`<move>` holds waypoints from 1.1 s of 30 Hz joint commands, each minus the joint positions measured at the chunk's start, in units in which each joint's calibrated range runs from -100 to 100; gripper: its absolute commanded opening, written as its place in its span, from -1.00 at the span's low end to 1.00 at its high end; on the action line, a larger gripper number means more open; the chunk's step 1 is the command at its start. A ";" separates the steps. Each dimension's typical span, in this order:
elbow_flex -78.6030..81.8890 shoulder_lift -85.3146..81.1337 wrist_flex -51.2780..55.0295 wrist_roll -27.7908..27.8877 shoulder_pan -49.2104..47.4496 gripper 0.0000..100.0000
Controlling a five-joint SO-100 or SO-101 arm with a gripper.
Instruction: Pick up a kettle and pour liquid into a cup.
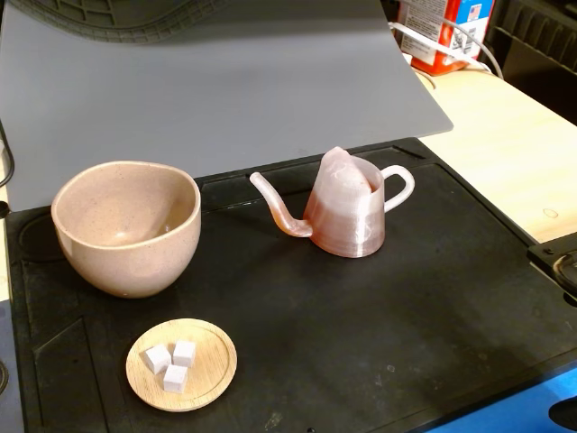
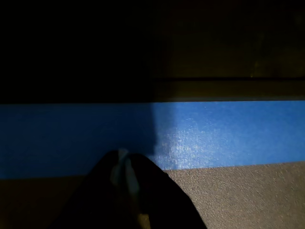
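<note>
1. The fixed view looks down at an angle from the front of the desk (image 1: 505, 117), taking in the whole black mat (image 1: 361, 325) from a middling distance, with a grey sheet (image 1: 207, 81) behind.
2. The wrist view sits very low and close, facing a blue strip (image 2: 228, 133); the dark gripper (image 2: 125, 164) enters from the bottom edge, and the upper half is black.
3. Both views seem to share only the blue strip (image 1: 505, 406), at the fixed view's lower right corner.

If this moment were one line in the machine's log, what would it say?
phase: not started | pinkish ridged plastic kettle: upright on black mat, untouched | beige speckled ceramic cup: left of spout | claw: tips together, over blue strip
</note>
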 commanded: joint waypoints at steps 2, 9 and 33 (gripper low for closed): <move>0.10 0.32 0.25 0.19 -0.19 -0.99; 0.10 0.32 0.25 0.19 -0.19 -0.99; 0.10 0.66 0.08 0.19 -0.34 -0.98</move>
